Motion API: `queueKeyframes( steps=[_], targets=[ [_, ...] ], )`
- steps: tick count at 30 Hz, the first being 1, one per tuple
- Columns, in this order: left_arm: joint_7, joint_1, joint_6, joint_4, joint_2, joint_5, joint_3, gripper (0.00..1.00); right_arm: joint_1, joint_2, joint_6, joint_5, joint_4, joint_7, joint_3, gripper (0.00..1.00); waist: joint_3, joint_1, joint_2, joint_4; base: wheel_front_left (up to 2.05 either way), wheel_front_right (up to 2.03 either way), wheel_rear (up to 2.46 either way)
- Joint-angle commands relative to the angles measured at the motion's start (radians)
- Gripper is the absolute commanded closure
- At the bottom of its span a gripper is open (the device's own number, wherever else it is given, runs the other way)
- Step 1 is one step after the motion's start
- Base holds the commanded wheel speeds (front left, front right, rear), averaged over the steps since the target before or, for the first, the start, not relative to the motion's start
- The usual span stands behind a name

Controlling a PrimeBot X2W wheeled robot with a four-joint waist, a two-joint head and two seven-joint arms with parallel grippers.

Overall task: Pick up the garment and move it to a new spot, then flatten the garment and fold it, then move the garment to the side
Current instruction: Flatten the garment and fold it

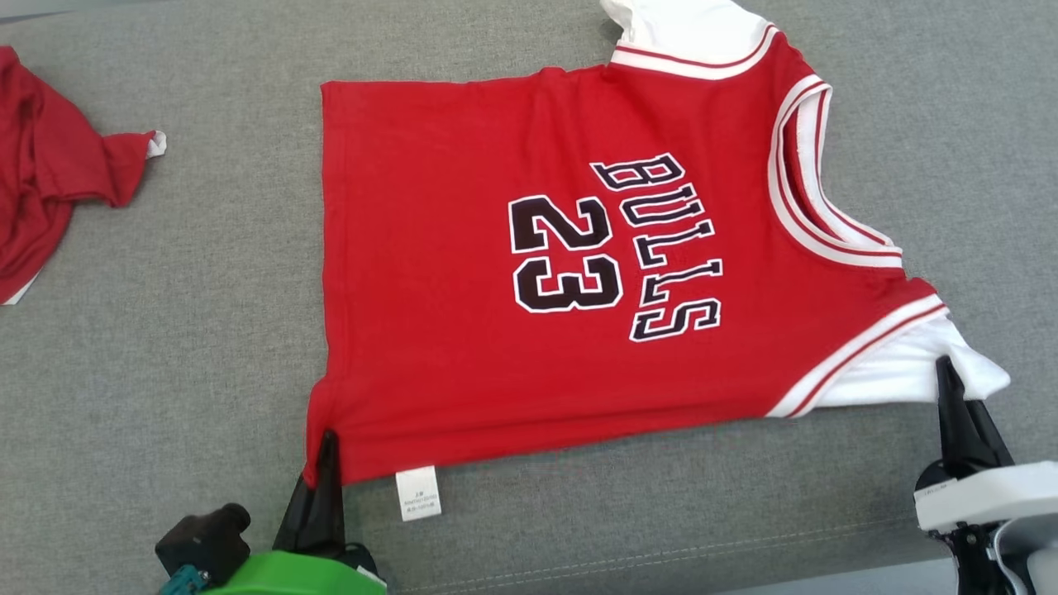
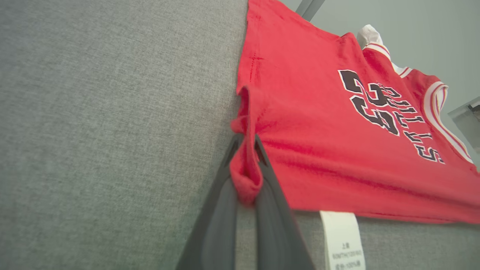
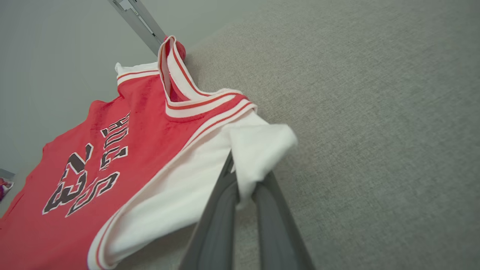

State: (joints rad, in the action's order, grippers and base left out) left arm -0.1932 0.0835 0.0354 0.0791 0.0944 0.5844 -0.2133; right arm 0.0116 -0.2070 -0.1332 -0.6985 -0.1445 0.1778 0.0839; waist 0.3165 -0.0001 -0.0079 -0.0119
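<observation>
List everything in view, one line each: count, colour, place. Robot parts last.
jersey: one, red with white sleeves and black "BULLS 23", spread out mid-surface
tag: one, white, at the jersey's near edge
other garment: one, red, crumpled at the far left
surface: one, grey fabric, under both garments
left fingers: two, dark, shut on the jersey's near red corner
right fingers: two, dark, shut on the jersey's near white sleeve
</observation>
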Motion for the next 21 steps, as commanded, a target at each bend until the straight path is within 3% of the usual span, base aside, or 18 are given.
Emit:
queueKeyframes(
  steps=[1, 10, 21],
  targets=[
    [0.005, -0.022, 0.003, -0.006, 0.012, 0.016, 0.01, 1.0, -0.022, -0.004, 0.005, 0.011, 0.006, -0.003, 0.008, 1.0, 0.003, 0.0001, 0.0079, -0.002, 0.0, 0.0, 0.0],
    [0.203, -0.152, 0.03, -0.052, 0.052, 0.033, -0.008, 1.0, -0.2, 0.013, 0.003, 0.073, -0.053, -0.115, -0.058, 1.0, 0.014, 0.0001, 0.0079, -0.017, 0.0, 0.0, 0.0],
    [0.39, -0.241, 0.068, -0.081, 0.07, 0.146, 0.032, 1.0, -0.378, -0.003, 0.003, 0.117, -0.199, -0.149, -0.137, 1.0, 0.001, 0.0001, 0.0079, -0.026, 0.0, 0.0, 0.0]
  ],
)
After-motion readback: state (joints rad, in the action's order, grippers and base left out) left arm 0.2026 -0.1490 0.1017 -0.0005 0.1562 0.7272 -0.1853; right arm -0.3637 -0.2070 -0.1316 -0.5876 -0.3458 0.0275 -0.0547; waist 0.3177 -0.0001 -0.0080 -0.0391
